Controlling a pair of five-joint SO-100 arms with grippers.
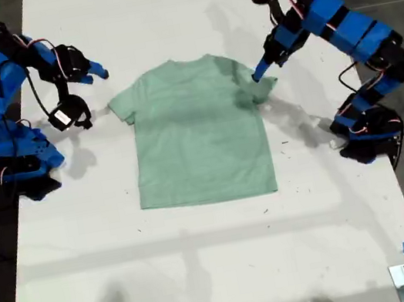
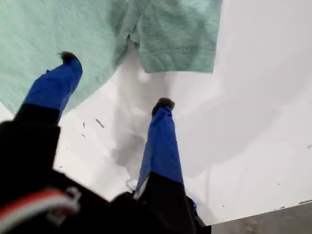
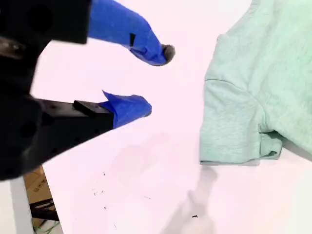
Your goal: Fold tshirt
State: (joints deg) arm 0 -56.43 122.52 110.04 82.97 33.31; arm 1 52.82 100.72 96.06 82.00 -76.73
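Tshirt (image 1: 199,132) spread flat and unfolded mid-table, both sleeves out, collar toward the far edge in the exterior view

Soft, light, limp knit by the look of it: likely to drape and sag when lifted, bunch if dragged, unlikely to slip from rubber-tipped jaws; best pinched at a hem or sleeve edge, one layer or both together, then carried low across the white table (image 1: 206,260). First gripper (image 2: 114,80) at the exterior view's right, jaws spread wide and holding nothing, one tip over the cloth beside the sleeve (image 2: 178,44), the other over bare table. Second gripper (image 3: 156,80) at the exterior view's left, jaws parted and empty, just off the other sleeve (image 3: 231,122), not touching it
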